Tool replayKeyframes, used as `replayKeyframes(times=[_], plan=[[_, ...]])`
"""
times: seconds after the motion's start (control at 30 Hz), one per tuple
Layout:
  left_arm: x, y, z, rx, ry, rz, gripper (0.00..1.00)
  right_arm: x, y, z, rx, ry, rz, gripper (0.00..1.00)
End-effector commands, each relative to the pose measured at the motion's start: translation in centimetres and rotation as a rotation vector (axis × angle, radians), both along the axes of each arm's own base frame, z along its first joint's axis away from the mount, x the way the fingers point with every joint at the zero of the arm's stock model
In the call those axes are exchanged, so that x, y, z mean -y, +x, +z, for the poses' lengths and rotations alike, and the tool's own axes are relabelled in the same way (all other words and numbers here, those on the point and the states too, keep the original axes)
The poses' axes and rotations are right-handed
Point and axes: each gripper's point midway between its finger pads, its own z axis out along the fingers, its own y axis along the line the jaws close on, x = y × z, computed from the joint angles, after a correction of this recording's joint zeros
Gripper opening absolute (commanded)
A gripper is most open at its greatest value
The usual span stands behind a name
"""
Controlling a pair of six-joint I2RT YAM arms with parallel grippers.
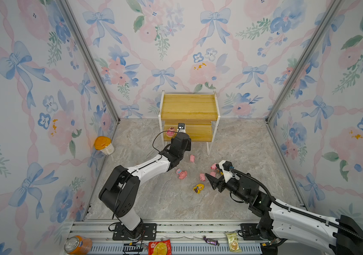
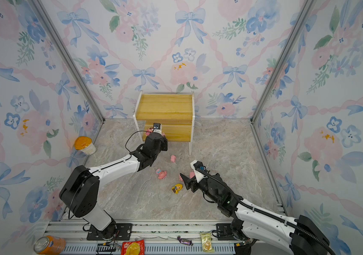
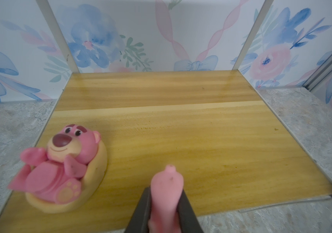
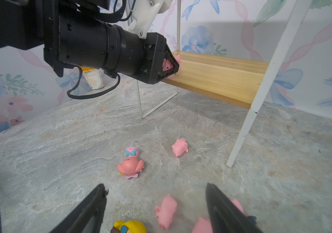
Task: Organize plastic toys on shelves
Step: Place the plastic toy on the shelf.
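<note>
Smooth wooden shelves (image 3: 181,141), matt plastic pig (image 3: 166,185)

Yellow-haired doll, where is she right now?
In both top views the yellow-haired doll lies on the floor, next to a small pink pig and the right arm's open jaws.

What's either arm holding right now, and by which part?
The left end effector pinches a small pink pig by its sides; the right end effector is open and empty.

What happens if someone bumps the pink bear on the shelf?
The bear lies back on a wide, flat base, so it would probably slide, not tip. It looks like hard moulded plastic, likely stiff and light. It sits near the end of the shelf, so a hard bump might knock it off.
</note>
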Motion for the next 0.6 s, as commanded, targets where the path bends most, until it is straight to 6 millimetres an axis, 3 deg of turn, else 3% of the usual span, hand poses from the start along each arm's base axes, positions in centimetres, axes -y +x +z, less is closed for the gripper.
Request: replayKeyframes(times=[0.0,0.57], plan=[[-0.34,0.72,-0.01,-0.005,0.015,0.023,0.20,-0.13,0.06,0.22,0.014,-0.009,-0.004,0.79],[-0.64,1.41,0.41,-0.019,-0.014,0.073,0.21,-0.35,-0.37,0.43,0.010,0.003,0.016,0.79]])
